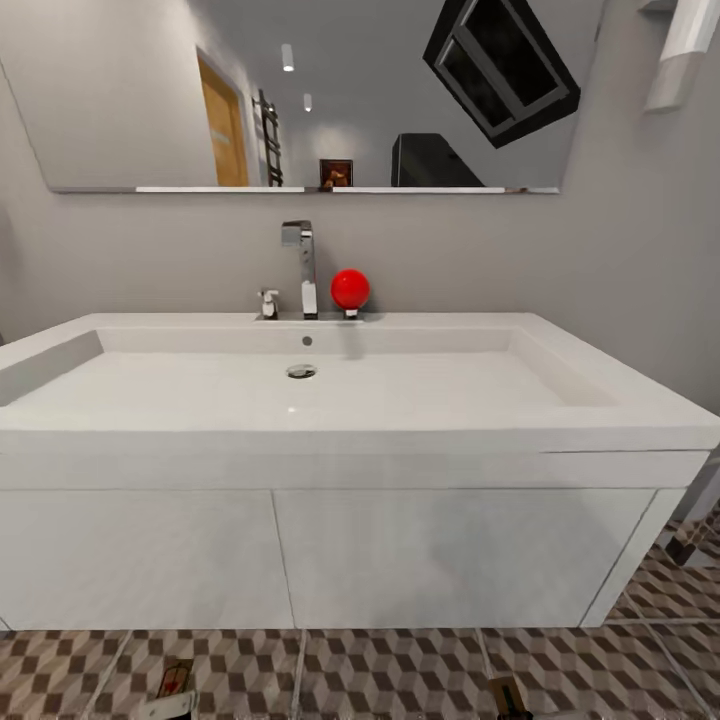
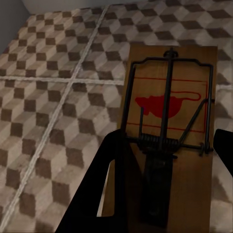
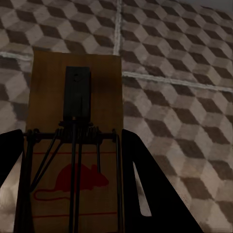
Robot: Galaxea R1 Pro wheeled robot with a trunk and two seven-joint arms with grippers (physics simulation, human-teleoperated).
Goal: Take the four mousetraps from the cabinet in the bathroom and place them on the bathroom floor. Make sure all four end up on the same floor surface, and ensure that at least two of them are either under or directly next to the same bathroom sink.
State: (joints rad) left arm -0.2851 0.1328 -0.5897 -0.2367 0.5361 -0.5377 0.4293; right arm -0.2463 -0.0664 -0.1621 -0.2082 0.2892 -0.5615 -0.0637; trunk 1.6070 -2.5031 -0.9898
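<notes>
Each arm carries a mousetrap. In the left wrist view a mousetrap (image 2: 167, 131) with a red mouse print and wire spring sits between the two dark fingers (image 2: 97, 194) of the left end effector (image 2: 165, 194), which looks clamped on the board's edges, above the bathroom floor (image 2: 53, 97). In the right wrist view the other mousetrap (image 3: 73, 145) is pinched the same way by the right end effector (image 3: 73, 194), with its fingers (image 3: 150, 194) pressed against the board's sides. I cannot tell how high either trap hangs over the tiles.

From the head view, both traps peek in at the lower edge: one (image 1: 172, 682) on the left, one (image 1: 508, 697) on the right, just in front of the white vanity under the sink (image 1: 350, 400). A small dark object (image 1: 690, 545) lies on the tiles off to the right of the vanity; it may be another trap, but it is too small to be sure.

My worry is the release. These boards are thin and held only by their edges, so letting go from a height could make one flip, bounce or skid away from the sink. Lowering too far risks pressing a board into the tile and twisting it out of the grip. The vanity front is close, so an arm swinging forward could knock it.
</notes>
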